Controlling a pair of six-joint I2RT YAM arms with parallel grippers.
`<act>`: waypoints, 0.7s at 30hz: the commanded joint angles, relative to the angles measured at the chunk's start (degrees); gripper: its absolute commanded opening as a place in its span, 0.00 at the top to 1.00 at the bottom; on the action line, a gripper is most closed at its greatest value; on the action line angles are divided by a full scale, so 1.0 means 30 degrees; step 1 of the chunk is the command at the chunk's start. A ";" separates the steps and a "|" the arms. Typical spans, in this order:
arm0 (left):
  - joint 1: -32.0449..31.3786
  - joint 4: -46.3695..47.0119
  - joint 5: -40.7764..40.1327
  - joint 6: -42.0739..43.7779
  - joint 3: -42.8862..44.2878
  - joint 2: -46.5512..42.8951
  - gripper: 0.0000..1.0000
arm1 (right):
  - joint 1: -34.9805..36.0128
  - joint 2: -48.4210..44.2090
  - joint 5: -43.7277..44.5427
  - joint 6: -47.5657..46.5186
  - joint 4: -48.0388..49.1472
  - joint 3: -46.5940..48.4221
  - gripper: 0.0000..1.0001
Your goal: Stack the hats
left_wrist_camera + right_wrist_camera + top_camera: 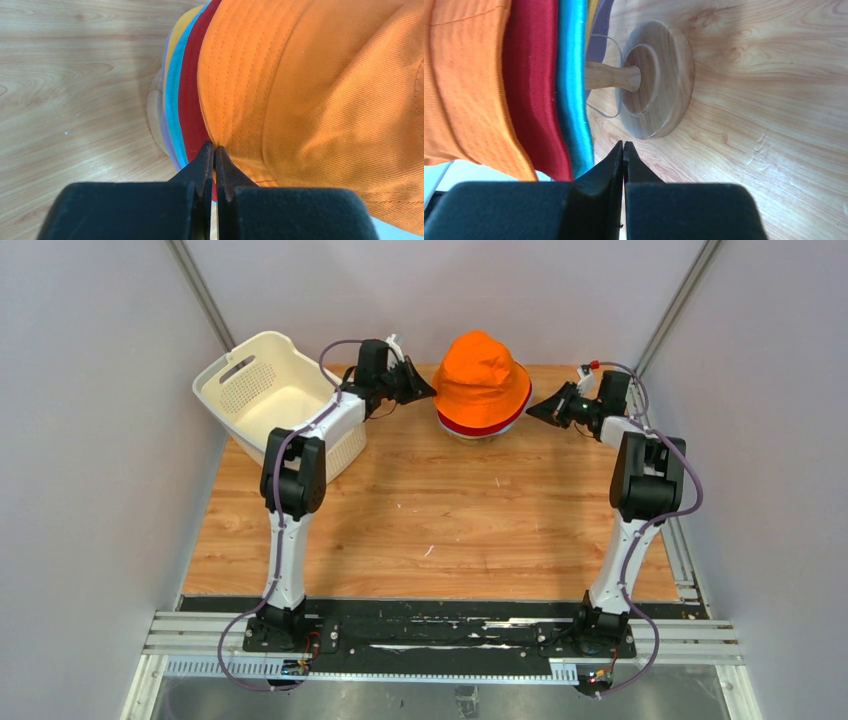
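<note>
The hats sit in one pile on a wooden stand [659, 75] at the back middle of the table. The orange hat [480, 375] [310, 90] [459, 85] is on top. Under its brim show the red hat [192, 95] [531, 85], the teal hat [173, 100] [570, 85], a yellow edge [181, 30] and a lavender edge [166, 145] [601, 30]. My left gripper [428, 390] [214, 146] is shut, its tips right at the orange brim's left edge, with the cloth pinched between them. My right gripper [532, 412] [623, 145] is shut and empty, just right of the pile, pointing at the stand's base.
A white perforated basket [270, 390] stands tilted at the back left, close beside the left arm. Grey walls close in the table on both sides and at the back. The wooden table top [430, 530] stretches toward the arm bases.
</note>
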 commanded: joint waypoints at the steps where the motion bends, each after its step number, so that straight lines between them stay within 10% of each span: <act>1: 0.0081 -0.0661 -0.0473 0.0551 -0.0558 -0.0627 0.98 | 0.0172 -0.0684 0.0839 -0.1551 -0.1658 0.0632 1.00; 21: -0.3064 0.0684 -0.1076 0.0067 -0.3391 -0.3052 0.95 | -0.0307 -0.4865 0.3530 -0.3789 -0.4110 0.0634 0.57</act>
